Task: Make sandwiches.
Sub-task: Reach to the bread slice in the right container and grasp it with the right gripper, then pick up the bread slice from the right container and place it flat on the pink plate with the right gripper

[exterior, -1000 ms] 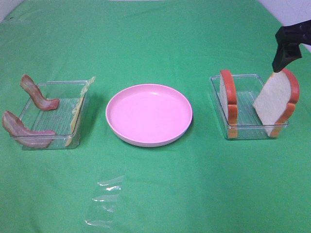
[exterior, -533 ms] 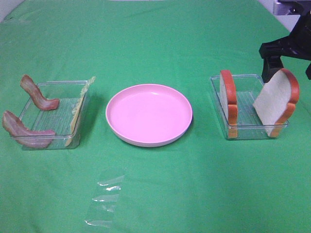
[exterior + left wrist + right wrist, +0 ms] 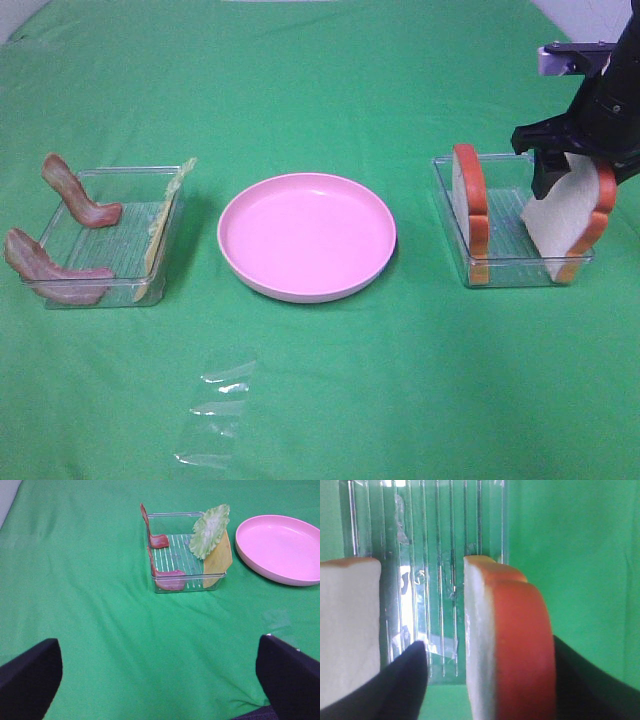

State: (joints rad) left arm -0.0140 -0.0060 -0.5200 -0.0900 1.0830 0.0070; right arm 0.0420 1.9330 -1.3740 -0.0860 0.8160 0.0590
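Note:
No sandwiches show in any view. Two toy bread slices stand on edge in a clear tray (image 3: 500,275) on the right: one slice (image 3: 470,210) at its left side, the other slice (image 3: 570,225) leaning at its right. My right gripper (image 3: 565,170) has come down over the leaning slice (image 3: 505,645). Its fingers straddle that slice; one touches the crust and a gap remains at the other. My left gripper (image 3: 160,680) hangs open over bare cloth, short of the left tray (image 3: 180,587) with bacon (image 3: 157,540), lettuce (image 3: 210,525) and cheese (image 3: 217,562).
A pink round plate (image 3: 306,235) sits mid-table between the two trays. The left tray (image 3: 100,290) holds two bacon strips (image 3: 75,190) leaning on its walls. A crumpled clear plastic sheet (image 3: 215,415) lies near the front. Green cloth covers the table.
My right gripper has dropped from above the tray's far right corner down onto the leaning bread slice, and its jaws have narrowed around it. Nothing else moved.

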